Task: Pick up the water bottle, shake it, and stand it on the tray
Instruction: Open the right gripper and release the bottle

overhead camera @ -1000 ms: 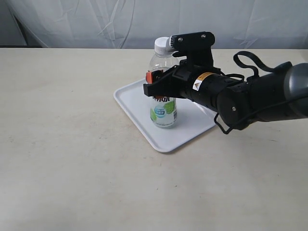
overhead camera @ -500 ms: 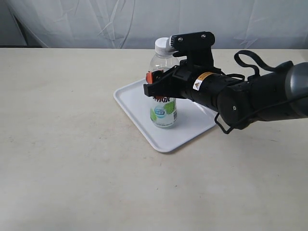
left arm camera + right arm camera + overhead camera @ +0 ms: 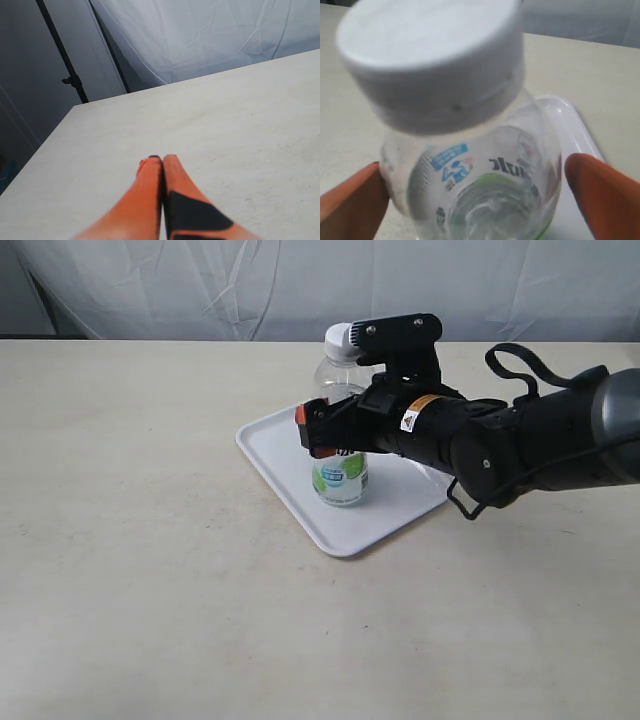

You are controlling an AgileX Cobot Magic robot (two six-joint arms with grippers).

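The water bottle (image 3: 341,478), clear with a white cap and a white-and-green label, stands upright on the white tray (image 3: 345,530). My right gripper (image 3: 330,430) straddles the bottle at label height, open. In the right wrist view the bottle (image 3: 470,165) fills the space between the orange fingers (image 3: 602,197); one finger shows a gap to the bottle's side, the other is at or very near it. The tray (image 3: 570,125) shows behind the bottle. My left gripper (image 3: 161,164) is shut with nothing in it, above bare table, and does not show in the exterior view.
The tray lies on a beige table (image 3: 150,540). A white cloth backdrop (image 3: 200,290) hangs along the far edge. A dark stand (image 3: 62,65) rises beyond the table's edge in the left wrist view.
The right gripper's orange fingertip has shifted outward from the bottle, so the jaws have widened. The bottle stays standing on the tray.
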